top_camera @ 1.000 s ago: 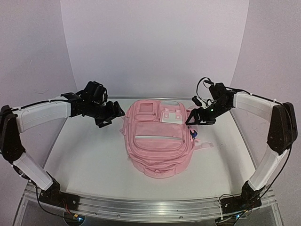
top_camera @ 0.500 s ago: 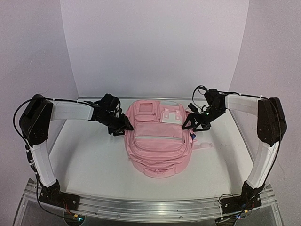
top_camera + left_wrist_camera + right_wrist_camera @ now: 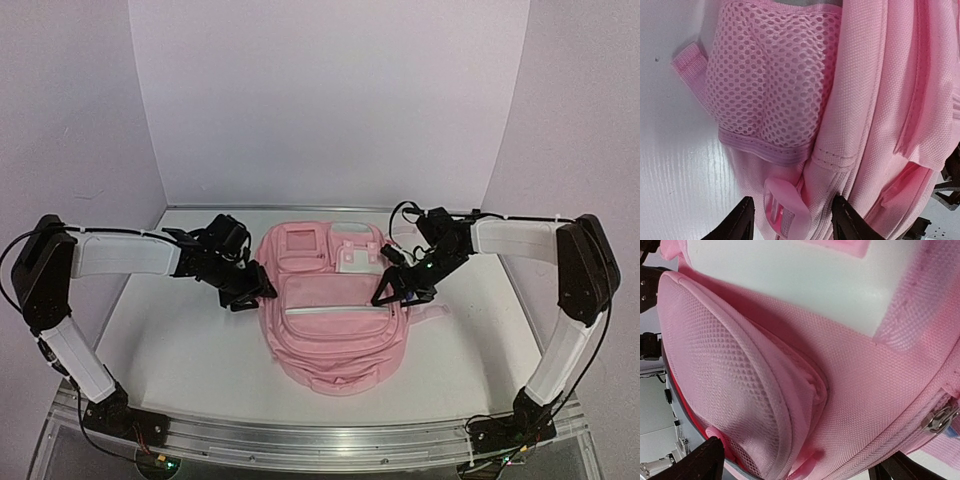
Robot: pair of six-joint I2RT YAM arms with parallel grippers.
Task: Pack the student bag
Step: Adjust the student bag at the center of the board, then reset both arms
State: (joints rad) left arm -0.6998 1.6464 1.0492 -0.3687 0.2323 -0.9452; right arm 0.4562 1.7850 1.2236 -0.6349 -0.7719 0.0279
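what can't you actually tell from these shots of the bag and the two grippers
1. What is inside the student bag: its fabric covers the contents in every view.
2. Whether the left gripper touches the bag: it is too small in the top view, and the bottom edge of the left wrist view cuts off its fingers.
3. Whether the right gripper touches the bag: the right wrist view shows only its fingers at the lower corners.

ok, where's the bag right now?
Top view: the student bag lies mid-table, the left tool at its left side, the right tool at its right.
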